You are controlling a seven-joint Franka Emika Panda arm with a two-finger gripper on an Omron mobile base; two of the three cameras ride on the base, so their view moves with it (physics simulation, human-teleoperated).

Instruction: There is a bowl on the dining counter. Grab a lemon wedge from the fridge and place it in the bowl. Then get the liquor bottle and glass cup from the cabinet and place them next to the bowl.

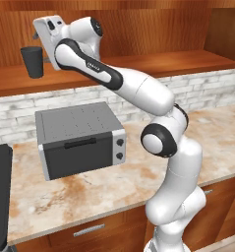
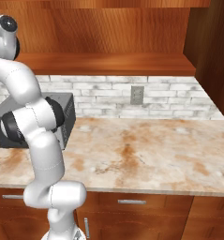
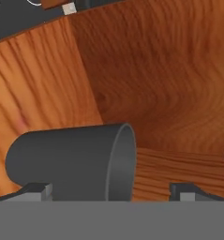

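The glass cup (image 1: 33,61), a dark grey tapered tumbler, stands upright on the wooden shelf of the cabinet (image 1: 178,61) at the far left. My gripper (image 1: 40,39) is raised to that shelf, just above and right of the cup. The hand view is rolled, so the cup (image 3: 66,159) appears on its side, close up. There it sits between the open fingertips (image 3: 38,191), nearer the left one, and nothing is gripped. The bowl, lemon wedge, fridge, liquor bottle and dining counter are out of view.
A grey toaster oven (image 1: 79,140) stands on the marble wall counter (image 1: 89,197) under the shelf, also seen as the oven (image 2: 66,112) behind my arm. A white brick backsplash with an outlet (image 2: 137,95) runs behind. A wooden side panel (image 2: 212,56) closes the right.
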